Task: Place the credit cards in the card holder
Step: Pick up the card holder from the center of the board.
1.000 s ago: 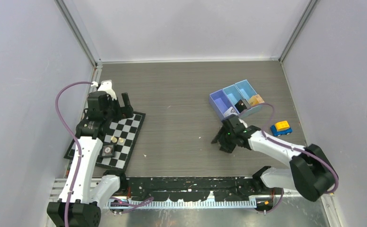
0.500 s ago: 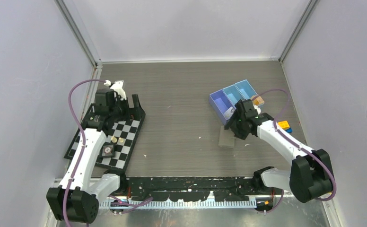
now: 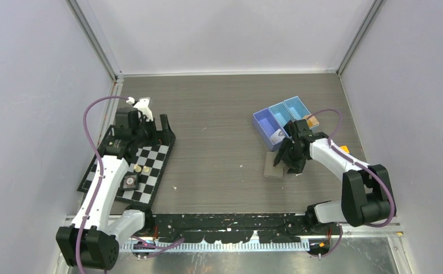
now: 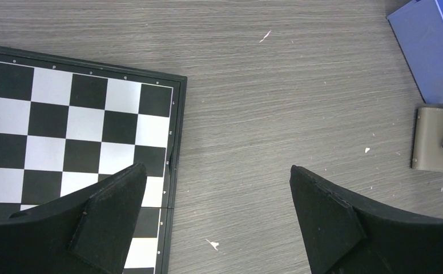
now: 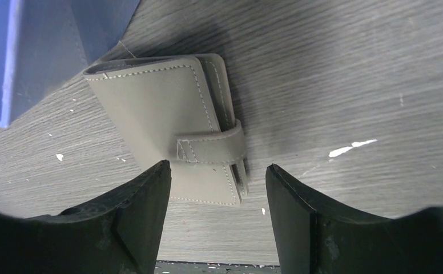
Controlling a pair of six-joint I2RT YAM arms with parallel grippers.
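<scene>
The card holder [image 5: 173, 131] is a closed grey-taupe wallet with its snap tab fastened, lying flat on the table [image 3: 219, 142] beside the blue tray [image 5: 48, 45]. My right gripper [image 5: 216, 171] hovers open just above its tab end, holding nothing. From above, the right gripper [image 3: 288, 161] stands over the right edge of the card holder [image 3: 273, 167]. An orange card [image 3: 310, 121] lies at the tray's right end and a whitish card [image 3: 277, 136] lies in its nearest compartment. My left gripper [image 4: 216, 171] is wide open and empty over the chessboard's edge [image 4: 170, 131].
A three-compartment blue tray [image 3: 282, 119] sits behind the holder. A chessboard [image 3: 131, 171] with a few small pieces lies at the left under the left arm. A yellow and blue toy car [image 3: 343, 149] peeks from behind the right arm.
The right gripper let go of the card holder, drew back towards the tray, then came down over the holder's right edge with jaws opening wider. The left arm moved slightly toward the middle, then held still.
</scene>
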